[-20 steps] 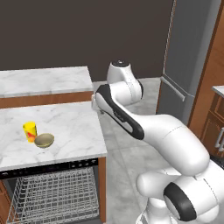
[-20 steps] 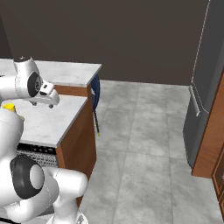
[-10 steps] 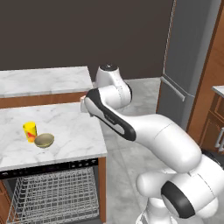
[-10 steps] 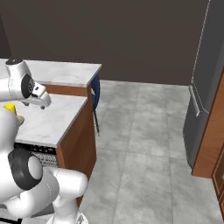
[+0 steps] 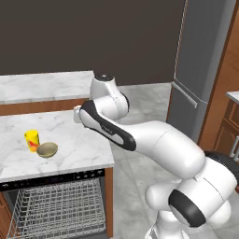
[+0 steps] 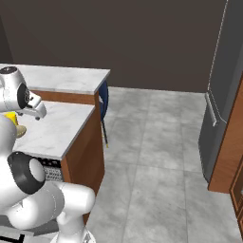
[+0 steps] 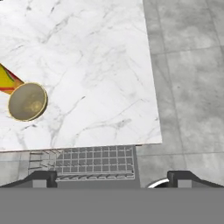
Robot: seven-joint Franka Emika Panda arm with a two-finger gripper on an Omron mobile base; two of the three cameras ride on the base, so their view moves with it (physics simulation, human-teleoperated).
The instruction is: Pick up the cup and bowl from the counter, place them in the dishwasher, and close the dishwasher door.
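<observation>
Holding our gripper (image 7: 112, 177) above the counter (image 5: 79, 147), jaws apart and empty, we see the cup (image 5: 31, 139) touching the bowl (image 5: 47, 150) near its left edge.

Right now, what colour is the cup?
Yellow with a red-orange patch; the cup shows best in the left base view.

Cup (image 5: 31, 139) beside bowl (image 5: 47, 150) on counter (image 5: 79, 140)

White robot arm (image 6: 19, 95) leans over the marble counter (image 6: 52, 135); grey fridge (image 6: 223, 95) stands across the tiled floor (image 6: 152, 156).
</observation>
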